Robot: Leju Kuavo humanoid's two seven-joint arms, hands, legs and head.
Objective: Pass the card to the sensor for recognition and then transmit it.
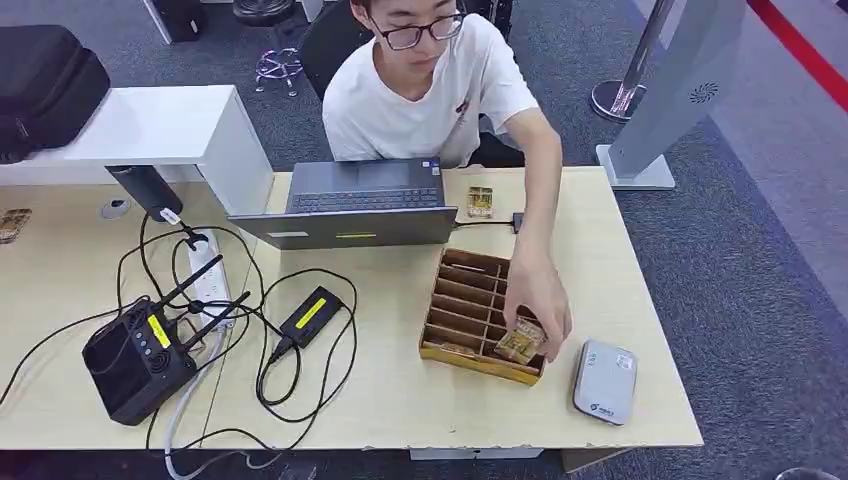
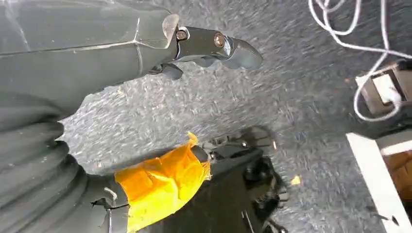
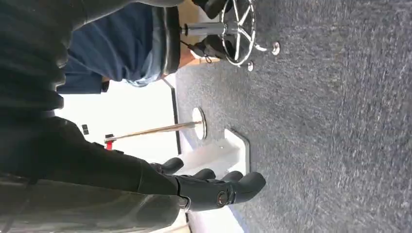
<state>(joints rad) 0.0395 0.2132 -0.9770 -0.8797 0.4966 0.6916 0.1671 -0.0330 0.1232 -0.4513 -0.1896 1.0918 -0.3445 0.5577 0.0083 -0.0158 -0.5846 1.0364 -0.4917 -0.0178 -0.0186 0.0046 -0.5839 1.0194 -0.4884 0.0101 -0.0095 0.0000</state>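
Left robot hand (image 2: 214,46) open above carpet (image 2: 301,97)

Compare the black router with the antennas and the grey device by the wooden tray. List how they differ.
The black router is a dark boxy block with thin antennas sticking up and cables running from it; the grey device is pale, flat, with rounded corners, no antennas and no cable that I can see. The router sits at the table's left end, the grey device at the right end beside the wooden tray. Both rest near the table's front edge.

Grey carpet floor (image 1: 760,260) surrounds a light wooden table (image 1: 400,400), apparently beside a white cabinet (image 1: 160,125).
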